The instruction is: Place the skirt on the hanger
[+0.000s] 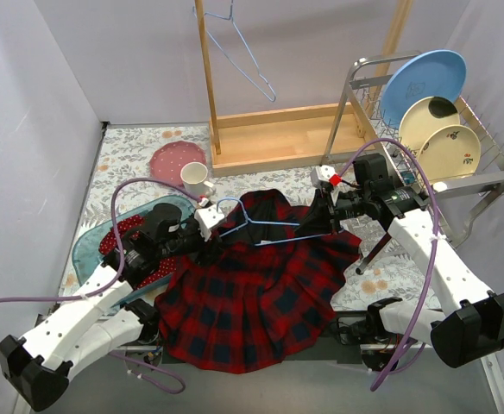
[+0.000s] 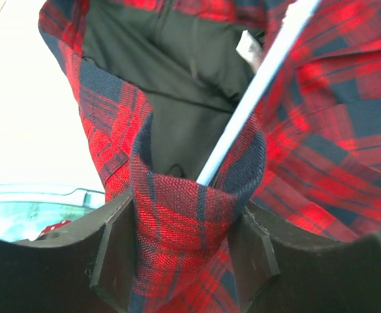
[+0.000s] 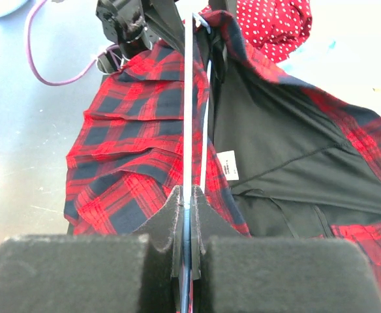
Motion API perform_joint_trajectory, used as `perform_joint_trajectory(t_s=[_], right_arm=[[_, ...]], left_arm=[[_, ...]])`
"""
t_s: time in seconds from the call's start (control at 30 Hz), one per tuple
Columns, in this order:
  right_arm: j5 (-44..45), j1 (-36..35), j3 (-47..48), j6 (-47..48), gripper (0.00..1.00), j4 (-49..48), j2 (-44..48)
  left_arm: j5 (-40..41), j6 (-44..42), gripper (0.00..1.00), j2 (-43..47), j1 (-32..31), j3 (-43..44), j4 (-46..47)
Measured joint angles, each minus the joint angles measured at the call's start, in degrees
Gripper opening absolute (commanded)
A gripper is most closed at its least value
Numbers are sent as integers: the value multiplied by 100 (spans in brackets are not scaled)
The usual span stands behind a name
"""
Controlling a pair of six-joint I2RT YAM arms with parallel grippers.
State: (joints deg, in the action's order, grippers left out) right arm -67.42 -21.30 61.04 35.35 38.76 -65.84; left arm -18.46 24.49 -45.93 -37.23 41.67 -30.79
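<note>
The skirt (image 1: 261, 293), red and dark plaid, lies spread on the table (image 1: 140, 142) between the two arms, hem toward the near edge and waist toward the far side. Its waist gapes open and shows a black lining with a white label (image 3: 228, 165). The hanger (image 1: 269, 226), thin pale blue wire, lies across the waist, its hook pointing left.

The left gripper (image 2: 184, 241) has its fingers pressed in on a bunched fold of the waistband. The hanger's wire runs down into that fold between them. The right gripper (image 3: 187, 215) is pinched tight on the hanger's wire at the right side of the waist, with no gap left between the fingers.

Just left of the skirt a teal tray (image 1: 105, 241) holds a red dotted cloth (image 1: 118, 231). Behind it stand a white mug (image 1: 196, 178) and a pink plate (image 1: 176, 159). A wooden rack (image 1: 278, 138) rises at the far side, with a second hanger (image 1: 243, 47) hung from its top. To the right a dish rack (image 1: 485, 177) holds three upright plates.
</note>
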Motion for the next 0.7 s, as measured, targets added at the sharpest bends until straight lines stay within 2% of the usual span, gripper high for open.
perform_joint_trajectory(t_s=[0.1,0.2,0.3,0.33,0.57,0.6,0.63,0.67,0.7], right_arm=[[-111,-24,0,0,1,-46,-17],[-225,-52,0,-2,1,-114,-68],[-321,-63,2,-4,1,-157,-133],[-330,-63,2,-4,1,-168,-146],[-282,-61,2,-44,1,-304,-175],[-271,-68,2,-42,5,-306,-175],[-238,-87,7,-31,14,-308,-173],[-199,-107,31,-9,31,-289,-170],[-160,-127,70,22,39,-269,-170]], left_arm=[[-236,37,31,205,0,-44,2],[-474,94,25,352,0,-83,2],[-651,155,10,417,0,-81,13],[-717,153,0,433,0,-81,13],[-964,136,0,702,-11,-74,-26],[-964,129,0,728,-11,-55,-57],[-960,125,0,756,-11,-31,-90],[-955,120,0,785,-11,13,-146],[-953,96,0,809,-11,70,-219]])
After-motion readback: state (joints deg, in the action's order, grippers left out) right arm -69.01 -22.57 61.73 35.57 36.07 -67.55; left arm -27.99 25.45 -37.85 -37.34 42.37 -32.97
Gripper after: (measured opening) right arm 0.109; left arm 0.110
